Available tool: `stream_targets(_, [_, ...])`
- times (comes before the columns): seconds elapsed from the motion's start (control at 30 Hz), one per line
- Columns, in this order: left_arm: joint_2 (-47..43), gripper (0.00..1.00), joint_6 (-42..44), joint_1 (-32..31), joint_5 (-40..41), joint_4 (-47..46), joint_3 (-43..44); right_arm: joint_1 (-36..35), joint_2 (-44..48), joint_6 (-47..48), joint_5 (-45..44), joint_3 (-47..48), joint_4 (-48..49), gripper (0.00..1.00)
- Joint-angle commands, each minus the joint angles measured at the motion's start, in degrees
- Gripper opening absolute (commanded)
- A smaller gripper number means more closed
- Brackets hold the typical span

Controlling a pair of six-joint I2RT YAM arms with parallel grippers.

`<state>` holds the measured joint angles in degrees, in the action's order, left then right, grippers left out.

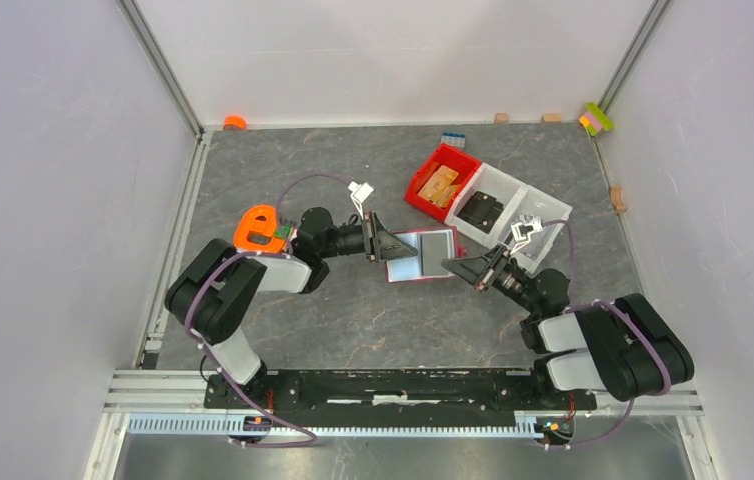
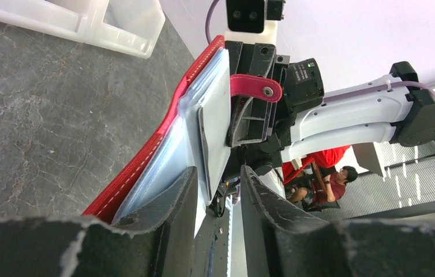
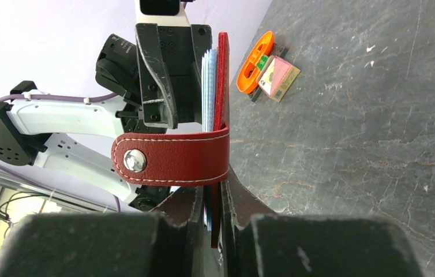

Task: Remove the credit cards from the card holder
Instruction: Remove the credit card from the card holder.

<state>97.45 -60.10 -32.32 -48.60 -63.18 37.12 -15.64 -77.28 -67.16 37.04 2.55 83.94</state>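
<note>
The dark red card holder point(image 1: 423, 281) hangs open above the table between my two grippers. A grey card point(image 1: 438, 243) and a light blue card point(image 1: 407, 264) show in its pockets. My right gripper point(image 1: 458, 266) is shut on the holder's edge; in the right wrist view the red cover point(image 3: 222, 75), the card edges point(image 3: 208, 86) and the snap strap point(image 3: 175, 157) sit right at its fingers point(image 3: 192, 208). My left gripper point(image 2: 218, 170) is open. A grey card point(image 2: 214, 115) reaches between its fingers, against the left one point(image 2: 172, 208). The red cover point(image 2: 163, 127) lies outside them.
A bright red bin point(image 1: 423, 190) with tan wooden pieces and a clear white tray point(image 1: 538, 215) stand behind the holder. An orange object point(image 1: 258, 228) sits by the left arm; a pinkish-red flat rectangle point(image 3: 278, 78) lies beside it. Small blocks line the back wall.
</note>
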Motion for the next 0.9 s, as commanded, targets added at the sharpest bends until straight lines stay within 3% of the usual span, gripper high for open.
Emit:
stream_targets(0.0, [-2.2,0.41,2.9,-0.8,-0.2,1.6,1.2,-0.3,-0.9,-2.5,1.3,0.7,16.3,0.0])
stream_targets(0.47, [0.7,0.26,1.0,-2.4,-2.6,-0.1,3.4,-2.4,-3.7,-3.6,2.3,2.3,18.2,0.0])
stream_targets(0.57, [0.4,0.36,2.2,-2.3,-1.6,2.5,3.3,-2.4,-3.4,-3.6,2.3,2.2,18.4,0.0])
stream_targets(0.67, [-1.7,0.45,7.8,-2.1,1.8,12.3,3.6,-2.3,-2.1,-2.5,1.9,2.0,17.0,0.0])
stream_targets(0.87, [-3.1,0.48,11.2,-2.2,4.4,19.1,4.2,-2.4,0.1,-0.1,1.4,1.9,13.3,0.0])
